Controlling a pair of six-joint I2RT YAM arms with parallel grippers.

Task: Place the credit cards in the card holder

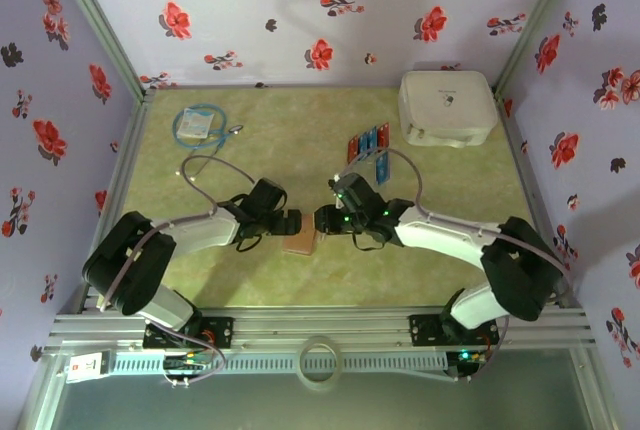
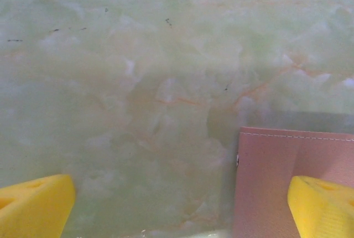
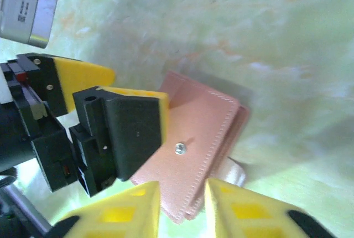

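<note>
The left fingers (image 2: 36, 203) stand spread as wide as they go, with bare tabletop (image 2: 144, 83) between them. The card holder (image 2: 287, 166) lies flat, its stitched corner just inside one finger of that pair. The right fingers (image 3: 249, 213) stand only a little apart, and an edge of the brown holder sits in their narrow gap. I cannot tell whether they pinch it or merely straddle it. The credit cards (image 1: 368, 145), red and blue, lie in a small cluster well beyond the right fingers.

To my eye the step in hand is getting the holder open so its pockets face up. A pale lining peeks out at the side away from the left fingers, so that looks like the free edge. I would have one pair press the lower flap down near the snap stud (image 3: 180, 148) while the other lifts only the top flap. Squeezing both flaps together would just drag the whole holder across the tabletop.
</note>
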